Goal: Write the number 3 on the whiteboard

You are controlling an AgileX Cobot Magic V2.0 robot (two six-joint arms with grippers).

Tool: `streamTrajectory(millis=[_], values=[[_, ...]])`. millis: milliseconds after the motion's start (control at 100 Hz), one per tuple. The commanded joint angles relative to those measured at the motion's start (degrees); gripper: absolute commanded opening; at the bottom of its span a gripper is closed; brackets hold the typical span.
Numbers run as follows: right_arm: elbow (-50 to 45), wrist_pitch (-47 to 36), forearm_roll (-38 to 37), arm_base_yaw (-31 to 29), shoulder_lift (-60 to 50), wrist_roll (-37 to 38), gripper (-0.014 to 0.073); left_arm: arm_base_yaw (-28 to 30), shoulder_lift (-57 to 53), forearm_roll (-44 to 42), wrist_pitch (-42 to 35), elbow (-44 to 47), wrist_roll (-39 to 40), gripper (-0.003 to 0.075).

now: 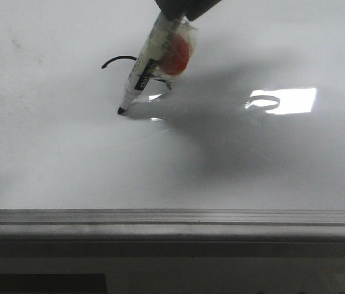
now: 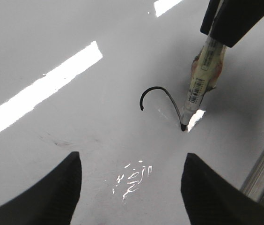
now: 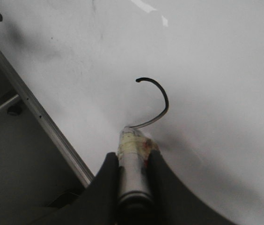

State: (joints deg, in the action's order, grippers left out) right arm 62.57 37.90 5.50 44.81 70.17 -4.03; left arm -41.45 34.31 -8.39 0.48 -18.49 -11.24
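The whiteboard (image 1: pixel 50 153) fills the front view, glossy and white-grey. Of the number 3 only a thin black rounded arc (image 1: pixel 118 59) shows on it, also visible as a black arc (image 2: pixel 157 91) and a hooked arc (image 3: pixel 159 101) in the wrist views. My right gripper (image 3: pixel 132 157) is shut on a white marker (image 1: pixel 151 58) wrapped in tape with an orange-red patch. The marker tip (image 1: pixel 121 111) touches the board at the arc's lower end. My left gripper (image 2: pixel 131 187) hovers open over bare board beside the arc, nothing between its fingers.
A grey metal edge strip (image 1: pixel 160 222) bounds the board along the near side, with a dark band past it. Bright rectangular glare (image 1: pixel 285 100) lies right of the marker. Small white scratch marks (image 2: pixel 134 180) sit on the board under the left gripper.
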Motion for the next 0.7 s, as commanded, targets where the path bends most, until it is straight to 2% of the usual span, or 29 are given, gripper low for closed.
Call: streamTrajectory(millis=[0,170,370,520,690], values=[[0.85,0.18,-7.06,-0.41,-1.93,2.90,-0.0064,0.00,-0.02,0.67,-4.72,-1.58,0.32,0.0428],[0.62,4.62,-6.20,0.56,-2.93,4.03,-0.0064,0.00,-0.02,0.67,-4.72,-1.58,0.32,0.0428],[0.06,-4.57,-4.29,5.33,3.07,4.03,-0.0064,0.00,-0.02,0.67,-4.72,-1.58,0.32,0.0428],[2.18,-4.56,-4.09,5.91,2.79,5.46,-0.0064,0.00,-0.02,0.67,-5.24,-1.58,0.32,0.0428],[2.56,-5.85,-4.09,9.45,-0.71,5.46,-0.0064,-1.53,1.11,0.67,-5.73,-1.58,0.32,0.0428]])
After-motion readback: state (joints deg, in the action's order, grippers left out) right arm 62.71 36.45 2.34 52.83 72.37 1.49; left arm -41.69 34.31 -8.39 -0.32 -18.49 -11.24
